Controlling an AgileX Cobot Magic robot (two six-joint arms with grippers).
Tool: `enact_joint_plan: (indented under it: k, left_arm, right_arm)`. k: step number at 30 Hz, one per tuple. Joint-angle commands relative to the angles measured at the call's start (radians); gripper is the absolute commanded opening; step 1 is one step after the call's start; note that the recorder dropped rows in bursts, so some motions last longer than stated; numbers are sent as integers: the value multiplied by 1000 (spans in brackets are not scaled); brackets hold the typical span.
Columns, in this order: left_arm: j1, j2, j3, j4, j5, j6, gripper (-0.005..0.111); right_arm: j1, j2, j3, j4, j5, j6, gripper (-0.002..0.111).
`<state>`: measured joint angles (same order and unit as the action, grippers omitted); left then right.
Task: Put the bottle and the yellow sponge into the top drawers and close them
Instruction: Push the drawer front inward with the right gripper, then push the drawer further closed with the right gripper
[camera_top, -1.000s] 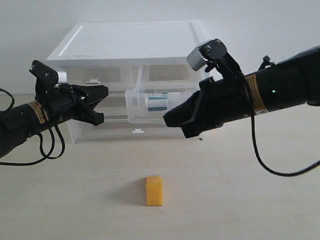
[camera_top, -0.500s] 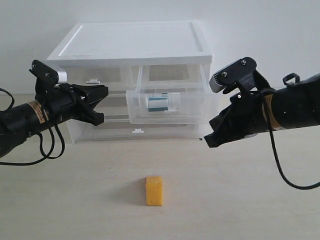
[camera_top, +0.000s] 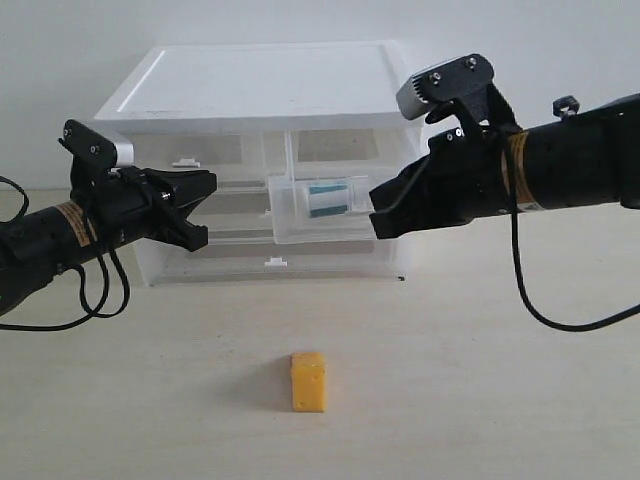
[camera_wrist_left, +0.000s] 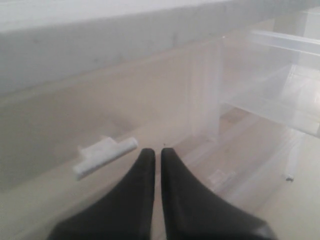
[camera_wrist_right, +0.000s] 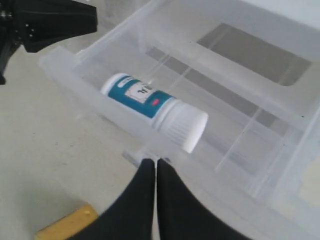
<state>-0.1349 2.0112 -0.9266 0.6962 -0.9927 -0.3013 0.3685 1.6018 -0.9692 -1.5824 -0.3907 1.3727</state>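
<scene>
Bottle (camera_wrist_right: 152, 110) on its side inside the pulled-out right drawer (camera_top: 300, 232). Probably shutting that drawer: right gripper (camera_wrist_right: 156, 162) closed, empty, tips at the drawer front. Sponge (camera_top: 308, 381) untouched on the table (camera_top: 500, 400), well apart. Left gripper (camera_wrist_left: 157, 152) closed, empty, facing the shut left drawer (camera_top: 200, 150), just beside its handle (camera_wrist_left: 104, 152). Next: a straight push inward. Hard to tell whether touching the front yet.

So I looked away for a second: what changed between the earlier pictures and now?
The right gripper swung out to the right, then came back to the front of the top right drawer, which now sits further in, not fully closed. The bottle inside went back with it. Nothing was gripped or let go. The left gripper and the yellow sponge stayed put.
</scene>
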Motion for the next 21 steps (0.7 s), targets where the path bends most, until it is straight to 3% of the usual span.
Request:
enact_joint_plan:
  k: [1,8,21]
  left_arm:
    - [-5,2,-4,-2,-3,4,4]
    - [-5,2,-4,-2,-3,4,4]
    - [-5,2,-4,0,-5,4,4]
  right_arm:
    - [31,12,-10,120,119,-123,0]
    - [49,67,-78,368,34,-368,0]
    - [49,238,-221,395,120,-392,0]
